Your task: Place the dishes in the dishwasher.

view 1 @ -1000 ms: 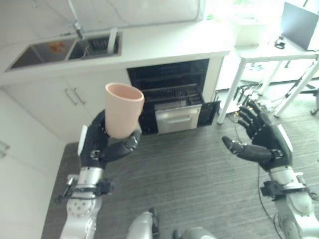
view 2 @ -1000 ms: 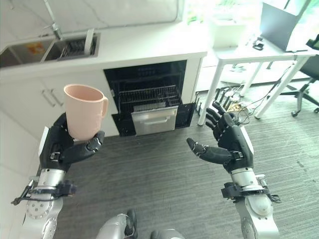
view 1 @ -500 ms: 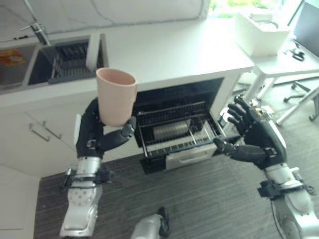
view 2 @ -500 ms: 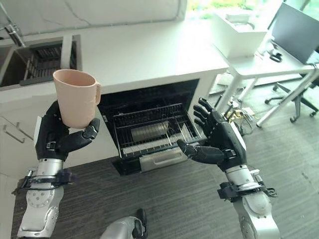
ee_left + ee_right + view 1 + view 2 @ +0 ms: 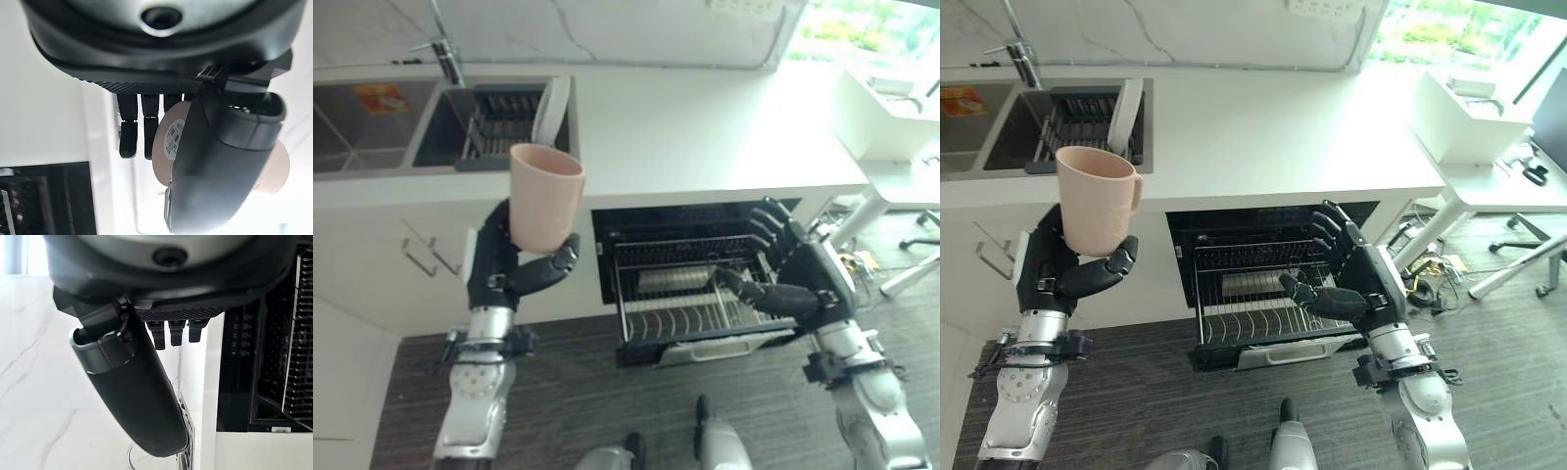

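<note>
We see two silver-grey forearms, lower left and lower right of frame. Dark clamp ring at each wrist. Left hand (image 5: 504, 269) black, jointed, white panel along outer edge. Right hand (image 5: 1356, 289) black, ribbed segmented fingers (image 5: 1327, 230). Wrist views: textured black palm housing, glossy thumb shell, round lens-like recess.
</note>
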You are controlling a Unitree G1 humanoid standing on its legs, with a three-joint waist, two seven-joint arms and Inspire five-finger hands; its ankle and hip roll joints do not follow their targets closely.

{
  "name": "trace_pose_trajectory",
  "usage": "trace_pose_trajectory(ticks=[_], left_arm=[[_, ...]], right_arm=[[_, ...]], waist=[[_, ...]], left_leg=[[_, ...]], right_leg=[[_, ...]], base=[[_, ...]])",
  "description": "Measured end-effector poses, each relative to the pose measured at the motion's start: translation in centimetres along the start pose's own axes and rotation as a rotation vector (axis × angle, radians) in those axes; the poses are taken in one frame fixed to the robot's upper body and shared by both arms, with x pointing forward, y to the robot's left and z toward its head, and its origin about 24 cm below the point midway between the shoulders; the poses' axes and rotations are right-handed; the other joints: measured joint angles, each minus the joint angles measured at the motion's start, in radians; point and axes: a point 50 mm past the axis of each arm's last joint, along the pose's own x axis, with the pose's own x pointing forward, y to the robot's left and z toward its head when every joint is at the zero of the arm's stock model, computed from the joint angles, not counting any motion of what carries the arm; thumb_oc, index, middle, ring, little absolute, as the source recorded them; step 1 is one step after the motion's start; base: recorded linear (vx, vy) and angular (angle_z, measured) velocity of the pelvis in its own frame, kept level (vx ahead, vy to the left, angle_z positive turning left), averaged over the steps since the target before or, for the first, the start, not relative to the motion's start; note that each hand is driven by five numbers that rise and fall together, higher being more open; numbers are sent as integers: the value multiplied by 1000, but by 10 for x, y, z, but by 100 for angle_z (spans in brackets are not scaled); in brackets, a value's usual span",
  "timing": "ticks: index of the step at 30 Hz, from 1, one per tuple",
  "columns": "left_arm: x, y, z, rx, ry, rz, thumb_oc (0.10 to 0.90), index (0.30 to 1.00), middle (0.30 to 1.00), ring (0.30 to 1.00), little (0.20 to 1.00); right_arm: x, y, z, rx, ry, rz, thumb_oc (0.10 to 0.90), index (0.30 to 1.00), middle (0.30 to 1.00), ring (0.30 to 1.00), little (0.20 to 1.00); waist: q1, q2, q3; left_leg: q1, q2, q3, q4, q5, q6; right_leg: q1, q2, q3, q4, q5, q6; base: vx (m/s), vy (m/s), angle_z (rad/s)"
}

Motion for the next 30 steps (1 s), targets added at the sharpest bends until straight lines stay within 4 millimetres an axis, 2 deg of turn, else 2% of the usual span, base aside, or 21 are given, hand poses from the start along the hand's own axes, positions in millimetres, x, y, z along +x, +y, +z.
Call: trace_pose_trajectory(ticks=[1,3,4,5,6,7,8,9,10,11,12,13,14,15,16,17,20,22,25,30], left_arm=[[-2,1,-1,-2,10,10,400,300,300,300,300],[-6,6,2,7,10,22,400,300,300,300,300],[-6,6,2,7,11,27,400,300,300,300,300],[-8,8,3,9,12,35,400,300,300,300,300],[-10,10,5,12,8,46,400,300,300,300,300],[-11,10,6,10,5,53,400,300,300,300,300],[-10,8,7,1,2,45,400,300,300,300,300],[-9,3,6,-35,4,31,400,300,300,300,300],[-8,-4,7,-57,-1,-5,400,300,300,300,300],[-10,-6,10,-57,-9,-26,400,300,300,300,300],[-10,-12,10,-71,-16,-55,400,300,300,300,300],[-8,-18,11,-79,-25,-88,400,300,300,300,300],[-8,-25,11,-92,-27,-126,400,300,300,300,300],[-9,-25,10,-92,-20,-128,400,300,300,300,300],[-10,-25,9,-92,-15,-127,400,300,300,300,300],[-12,-25,8,-94,-9,-130,400,300,300,300,300],[-12,-27,9,-97,-18,-146,400,300,300,300,300],[-11,-31,11,-106,-33,-162,400,300,300,300,300],[-5,-37,15,-112,-60,-181,400,300,300,300,300],[-1,-45,19,-110,-85,-228,400,300,300,300,300]], right_arm=[[-3,1,-4,10,21,-6,800,900,900,900,900],[-6,1,-7,17,40,-5,800,900,900,900,900],[-4,1,-6,36,36,-6,800,900,900,900,900],[-2,3,-4,36,29,3,800,900,900,900,900],[4,5,1,32,16,23,800,900,900,900,900],[12,6,8,17,-10,41,800,900,900,900,900],[17,6,12,7,-25,48,800,900,900,900,900],[20,4,10,10,-16,47,800,900,900,900,900],[18,1,9,13,-7,28,800,900,900,900,900],[18,1,9,11,-7,29,800,900,900,900,900],[15,-3,9,0,2,25,800,900,900,900,900],[10,-9,7,-11,21,12,800,900,900,900,900],[3,-17,6,-16,41,-18,800,900,900,900,900],[3,-19,6,-17,42,-25,800,900,900,900,900],[4,-19,7,-15,37,-22,800,900,900,900,900],[5,-18,8,-9,33,-23,800,900,900,900,900],[2,-12,0,27,52,-12,800,900,900,900,900],[1,-9,-2,57,61,-2,800,900,900,900,900],[1,-3,-5,141,73,44,800,900,900,900,900],[10,12,-7,288,81,125,800,900,900,900,900]], waist=[[16,-11,4],[28,-14,6],[44,-19,4],[54,-19,4],[61,-23,2],[69,-13,4],[59,8,5],[45,12,4],[41,4,4],[40,-4,5],[34,10,5],[5,13,5],[-9,20,5],[-6,27,6],[-6,33,6],[-12,44,6],[-42,50,5],[-41,51,4],[-36,52,2],[-34,55,-9]], left_leg=[[-5,12,-5,37,-25,-19],[-15,28,-74,37,-24,-33],[-15,45,-92,21,-18,-51],[-11,62,-106,9,-12,-71],[-1,75,-111,-19,-3,-93],[7,103,-113,-40,-1,-120],[3,133,-113,-65,17,-151],[35,155,-108,-113,47,-181],[37,187,-52,-118,86,-201],[36,207,-13,-102,101,-195],[26,239,50,-111,122,-187],[17,255,130,-139,151,-148],[36,264,204,-182,169,-138],[37,259,204,-185,170,-140],[36,230,168,-190,154,-154],[38,193,128,-190,137,-152],[45,196,86,-165,119,-171],[48,193,69,-160,108,-179],[34,193,80,-128,95,-175],[30,179,82,-114,86,-158]], right_leg=[[-3,-3,5,25,-5,-8],[32,31,-3,11,-8,-6],[39,52,-22,25,-22,-11],[54,67,-71,10,-31,-28],[69,77,-109,-7,-16,-42],[81,97,-128,-12,-39,-56],[84,123,-160,1,-52,-79],[86,129,-200,28,-64,-100],[100,137,-230,31,-82,-128],[111,146,-231,25,-109,-151],[115,165,-264,54,-134,-169],[113,164,-309,73,-156,-186],[95,167,-332,87,-184,-193],[89,178,-329,89,-184,-197],[81,186,-319,93,-184,-198],[75,191,-306,97,-183,-200],[78,205,-294,121,-190,-213],[78,207,-284,128,-188,-211],[78,200,-284,125,-178,-201],[80,186,-283,113,-157,-209]], base=[[194,-508,81],[183,-554,67],[100,-417,57],[56,-321,40],[17,-391,17],[14,-427,18],[12,-425,37],[0,-362,69],[-9,-313,63],[-18,-387,60],[-4,-274,83],[9,-214,113],[34,-102,84],[48,-45,22],[44,-12,-30],[34,15,-39],[27,51,-21],[0,40,-14],[-3,29,-1],[0,47,1]])
